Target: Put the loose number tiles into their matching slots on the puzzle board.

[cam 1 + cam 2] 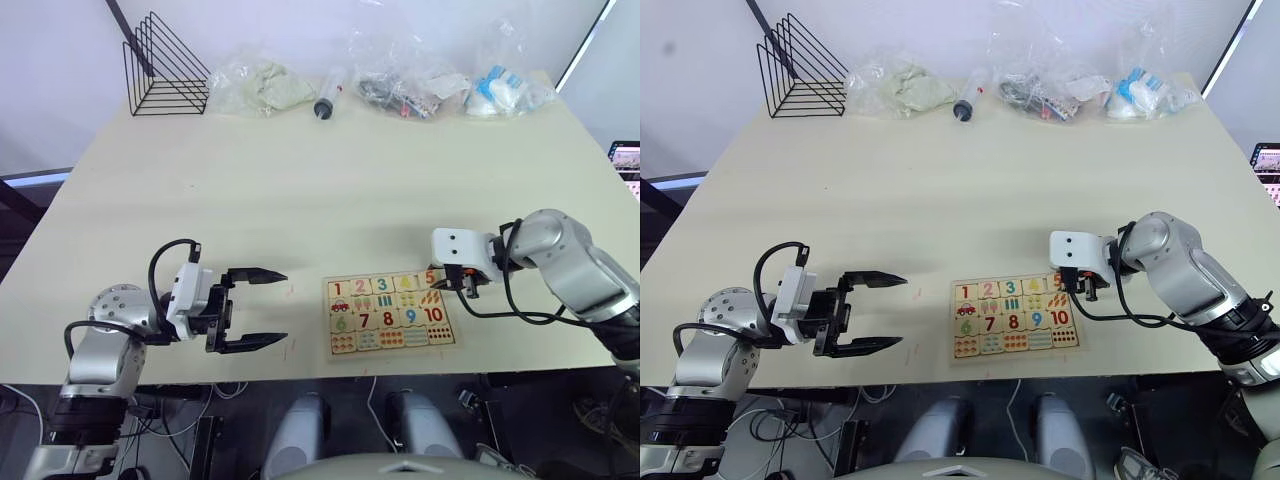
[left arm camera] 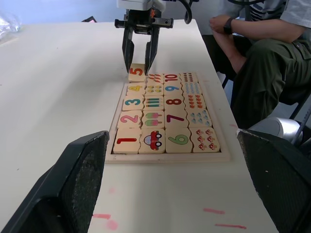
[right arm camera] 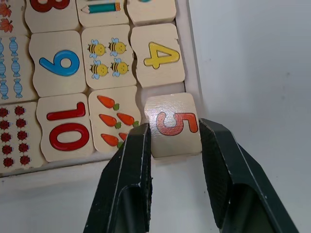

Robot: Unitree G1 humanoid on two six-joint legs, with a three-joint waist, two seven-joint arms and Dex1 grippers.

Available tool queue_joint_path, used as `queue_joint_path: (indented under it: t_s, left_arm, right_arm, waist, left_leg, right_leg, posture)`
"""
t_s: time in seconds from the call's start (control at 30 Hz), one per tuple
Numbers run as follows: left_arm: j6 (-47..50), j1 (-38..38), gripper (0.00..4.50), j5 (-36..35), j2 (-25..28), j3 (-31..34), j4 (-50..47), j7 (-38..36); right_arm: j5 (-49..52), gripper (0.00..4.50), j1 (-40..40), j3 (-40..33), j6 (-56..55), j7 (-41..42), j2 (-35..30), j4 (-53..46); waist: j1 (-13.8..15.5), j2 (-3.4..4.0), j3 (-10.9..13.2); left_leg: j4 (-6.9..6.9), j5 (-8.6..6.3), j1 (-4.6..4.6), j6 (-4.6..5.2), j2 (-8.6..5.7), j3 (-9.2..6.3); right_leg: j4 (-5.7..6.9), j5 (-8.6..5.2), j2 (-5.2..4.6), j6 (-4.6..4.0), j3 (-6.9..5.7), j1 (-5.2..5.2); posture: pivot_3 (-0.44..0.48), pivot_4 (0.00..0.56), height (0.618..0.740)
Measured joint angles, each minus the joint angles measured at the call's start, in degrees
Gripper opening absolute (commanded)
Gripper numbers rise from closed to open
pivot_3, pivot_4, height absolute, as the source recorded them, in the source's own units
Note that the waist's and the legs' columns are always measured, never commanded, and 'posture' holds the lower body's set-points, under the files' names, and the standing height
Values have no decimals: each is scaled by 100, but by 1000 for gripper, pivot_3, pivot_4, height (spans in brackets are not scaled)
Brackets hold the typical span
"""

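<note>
Pale wood with bright digits: the puzzle board lies flat near the front edge of the cream table, between the two arms. Tiles 1 to 4 sit in its top row. The 5 tile is at the board's right end, tilted over the rim rather than seated, as the left wrist view shows. The right wrist view shows the right gripper with its two black fingers straddling that tile, closed to its sides. The left gripper hangs well apart from the board on its left, fingers spread wide with nothing between them. The left wrist view also shows a seated person beside the table. At the table's far edge stand a black wire rack, a syringe and several clear plastic bags.
</note>
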Motion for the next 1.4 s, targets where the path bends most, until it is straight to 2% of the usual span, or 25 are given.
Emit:
queue_joint_path:
  t_s: [1.03, 1.07, 1.13, 1.2, 1.27, 1.4]
  left_arm:
    - [246, -10, 4500, -5, 2, -3, -189, 105]
    - [244, -10, 4500, -4, 2, -3, -188, 101]
    - [238, -10, 4500, -3, 2, -3, -188, 90]
    - [224, -10, 4500, -2, 2, -3, -188, 76]
    - [211, -10, 4500, -1, 2, -3, -188, 71]
    - [204, -11, 4500, 2, 2, -3, -185, 65]
  right_arm:
    - [-101, 874, 8, 35, -68, 46, 86, 1]
    - [-107, 1893, 8, 37, -74, 54, 85, 1]
    - [-110, 2723, 13, 44, -93, 62, 84, 6]
    - [-108, 3840, 11, 34, -103, 64, 82, 5]
    - [-104, 4486, 5, 15, -99, 66, 80, 5]
    - [-80, 4486, 5, 6, -51, 124, 66, 7]
  waist:
    - [0, 0, 0]
    - [0, 0, 0]
    - [0, 0, 0]
    - [0, -1, -1]
    - [0, -1, -1]
    - [0, -1, -1]
  left_leg:
    - [0, 0, 0, 0, -1, -1]
    - [0, 0, 0, 0, -1, -2]
    - [1, 0, 0, 0, -1, -1]
    - [1, 0, 0, 0, -1, -2]
    - [1, 0, 0, 0, -1, -2]
    - [1, 0, 0, 0, -1, -2]
  right_leg:
    - [0, 0, 0, 0, -2, 0]
    - [0, 0, 0, 0, -2, 0]
    - [0, 0, 0, 0, -1, 0]
    - [0, 0, 0, 0, -2, 1]
    - [0, 0, 0, 0, -2, 1]
    - [0, 0, 0, 0, -2, 1]
  posture:
    - [0, 150, 740]
    - [0, 150, 740]
    - [0, 150, 740]
    - [0, 150, 740]
    - [0, 150, 740]
    - [0, 150, 740]
